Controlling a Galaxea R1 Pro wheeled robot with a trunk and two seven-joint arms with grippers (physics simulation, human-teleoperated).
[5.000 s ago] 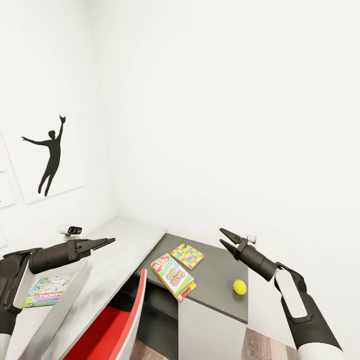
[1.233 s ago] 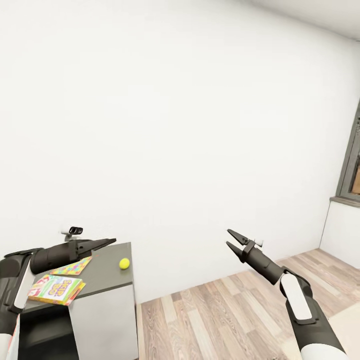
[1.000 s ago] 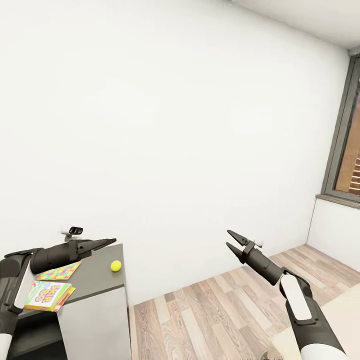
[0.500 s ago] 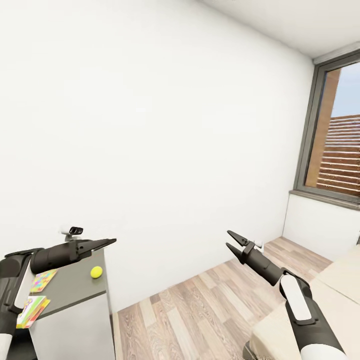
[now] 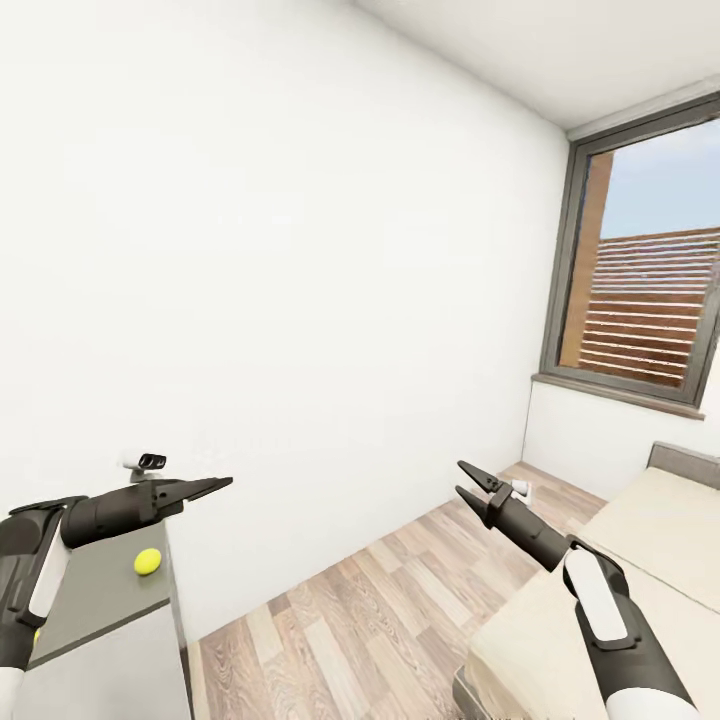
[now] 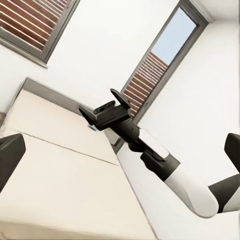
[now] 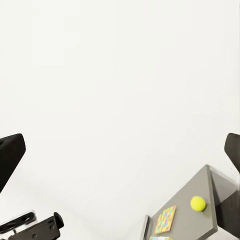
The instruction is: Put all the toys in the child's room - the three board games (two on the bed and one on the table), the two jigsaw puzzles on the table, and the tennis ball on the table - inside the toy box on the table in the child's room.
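Note:
The tennis ball (image 5: 147, 561) lies on the dark grey end of the table (image 5: 90, 610) at the head view's lower left, just under my left gripper (image 5: 222, 484). The right wrist view shows the same tennis ball (image 7: 198, 203) beside one jigsaw puzzle (image 7: 165, 219) on the table (image 7: 192, 225). My right gripper (image 5: 459, 477) hangs open over the floor near the bed (image 5: 620, 560). Both wrist views show each gripper's fingers spread wide with nothing held. The bed (image 6: 60, 170) is bare but for a blue thing partly hidden behind my right gripper. Only bits of the board games show, and the toy box is out of view.
A plain white wall fills the front. Wood-plank floor (image 5: 350, 620) runs between the table and the bed. A grey-framed window (image 5: 640, 290) stands at the right above the bed. In the left wrist view the right gripper (image 6: 96, 99) hovers over the mattress.
The camera has swung to the right: the table with its toys slid to the left edge, and the window and bed came into view. Both arms keep their pose.

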